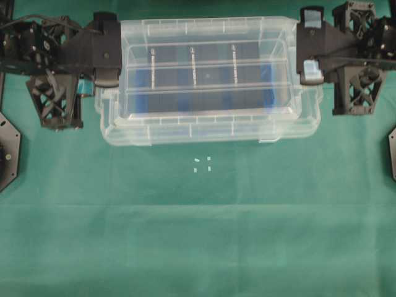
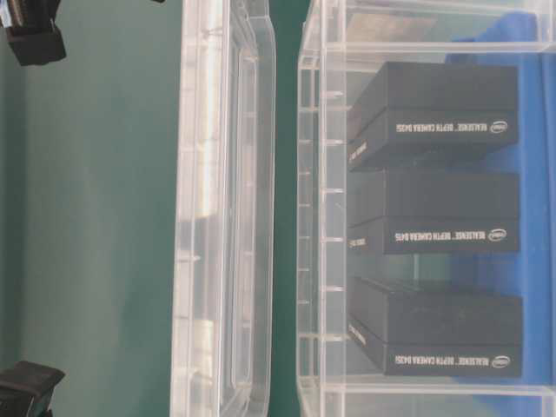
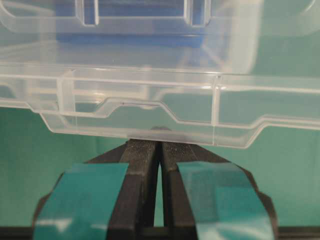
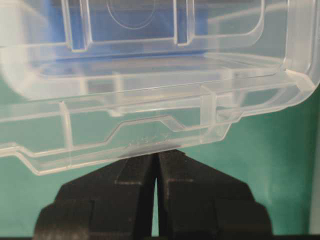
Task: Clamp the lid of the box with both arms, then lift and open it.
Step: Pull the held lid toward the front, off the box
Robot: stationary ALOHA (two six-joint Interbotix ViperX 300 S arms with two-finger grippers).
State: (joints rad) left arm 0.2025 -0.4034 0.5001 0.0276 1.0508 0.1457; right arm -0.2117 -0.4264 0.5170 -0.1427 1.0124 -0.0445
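Observation:
The clear lid (image 1: 207,37) hangs level above the box (image 1: 210,133), shifted toward the near side and held at both short ends. My left gripper (image 1: 106,54) is shut on its left edge; in the left wrist view the teal-taped fingers (image 3: 145,150) pinch the rim of the lid (image 3: 150,117). On the other end my right gripper (image 1: 310,48) is shut too, its tips (image 4: 142,162) closed on the lid (image 4: 145,142). The table-level view shows a gap between the lid (image 2: 226,217) and the box (image 2: 317,261). Inside the box lie black blocks (image 2: 434,208) on a blue liner (image 1: 142,102).
Green cloth covers the table (image 1: 198,235). Small white marks (image 1: 203,163) lie just in front of the box. Black arm bases sit at the left edge (image 1: 7,151) and the right edge (image 1: 391,151). Both arm bodies flank the box at the back corners.

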